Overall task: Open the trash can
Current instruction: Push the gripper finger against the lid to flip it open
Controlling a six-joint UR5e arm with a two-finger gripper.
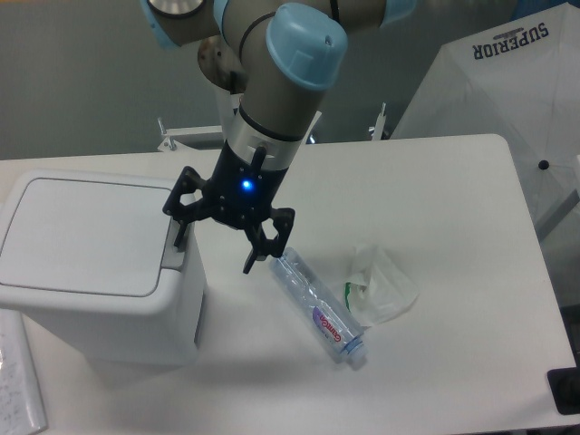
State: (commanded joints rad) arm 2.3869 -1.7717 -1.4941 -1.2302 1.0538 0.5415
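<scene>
The trash can (82, 263) is a large boxy white bin at the left of the table, its flat lid (77, 236) down and shut. A grey push tab (172, 256) sits at the lid's right edge. My gripper (217, 246) hangs just right of the can with its black fingers spread open and empty. The left fingertip (180, 237) is right above the push tab; I cannot tell whether it touches. The right fingertip (251, 263) hangs over the table beside the can.
A clear plastic bottle (317, 306) lies on the table right of the gripper. A crumpled clear plastic bag (379, 283) lies beside it. Paper (18, 376) lies at the front left corner. A white cover (507, 100) stands at the back right.
</scene>
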